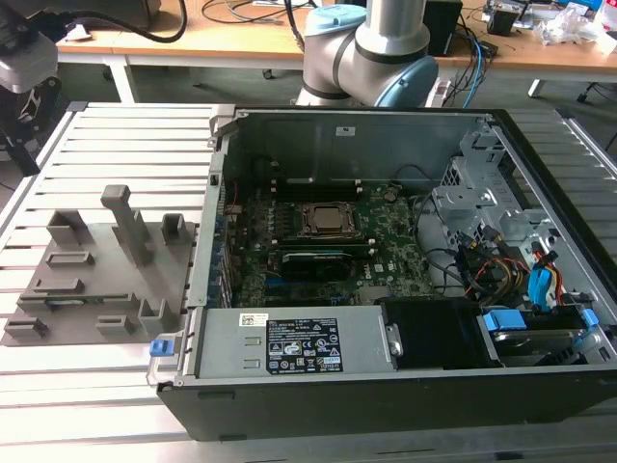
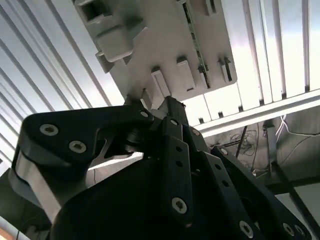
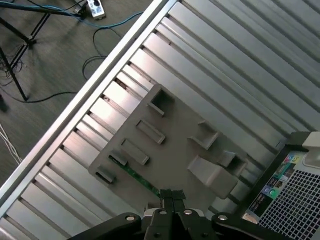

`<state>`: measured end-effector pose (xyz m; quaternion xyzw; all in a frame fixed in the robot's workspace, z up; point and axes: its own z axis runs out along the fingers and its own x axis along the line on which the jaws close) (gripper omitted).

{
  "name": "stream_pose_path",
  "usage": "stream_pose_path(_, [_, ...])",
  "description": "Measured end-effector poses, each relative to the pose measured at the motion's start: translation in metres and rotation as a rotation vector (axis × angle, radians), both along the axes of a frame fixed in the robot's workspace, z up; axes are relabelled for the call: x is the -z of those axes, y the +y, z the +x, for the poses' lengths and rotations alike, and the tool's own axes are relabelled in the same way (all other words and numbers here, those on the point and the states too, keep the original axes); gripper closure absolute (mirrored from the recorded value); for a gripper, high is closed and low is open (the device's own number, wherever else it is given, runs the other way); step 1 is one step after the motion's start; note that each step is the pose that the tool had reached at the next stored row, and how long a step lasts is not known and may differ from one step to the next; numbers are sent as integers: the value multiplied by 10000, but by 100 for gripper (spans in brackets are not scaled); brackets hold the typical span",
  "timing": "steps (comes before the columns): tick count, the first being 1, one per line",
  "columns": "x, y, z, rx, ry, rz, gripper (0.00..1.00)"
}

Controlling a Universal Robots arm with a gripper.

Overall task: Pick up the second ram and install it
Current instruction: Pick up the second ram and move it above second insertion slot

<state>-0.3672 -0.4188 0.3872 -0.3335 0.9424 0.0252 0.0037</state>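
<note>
From where I stand, the worry is the grab itself. The gripper (image 3: 171, 194) hangs above the gray holder plate (image 3: 175, 135) with its jaws closed together on nothing; brought down like that, I reckon they would strike the top edge of the memory stick (image 3: 135, 176) instead of straddling it. The stick is thin and offers only a narrow edge, so a grip that lands off-centre or slightly twisted could tilt it in its slot, jam it against the little end blocks, or let it slip out on the way up. The raised blocks (image 3: 212, 177) on the plate stand close by, and a finger could catch on one of them. The open computer case (image 1: 386, 386) sits just beside the plate on the slatted table (image 1: 116, 125), crowded with cables around the mainboard (image 1: 386, 241); a crooked stick would, in my judgement, seat badly there.

The stick lies in the plate, not in the case; it stands on edge in a narrow slot along one side, apart from the jaws. In both wrist views it shows as a long, slim green strip (image 2: 196, 42); its chips are too small to make out.
</note>
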Motion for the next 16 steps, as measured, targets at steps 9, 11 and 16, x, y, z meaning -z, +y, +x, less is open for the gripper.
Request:
stream_pose_path(9, [0, 0, 0, -2126, -1, 0, 89])
stream_pose_path(11, [0, 0, 0, -2804, -1, 1, 89])
stream_pose_path(16, [0, 0, 0, -3896, -1, 0, 89])
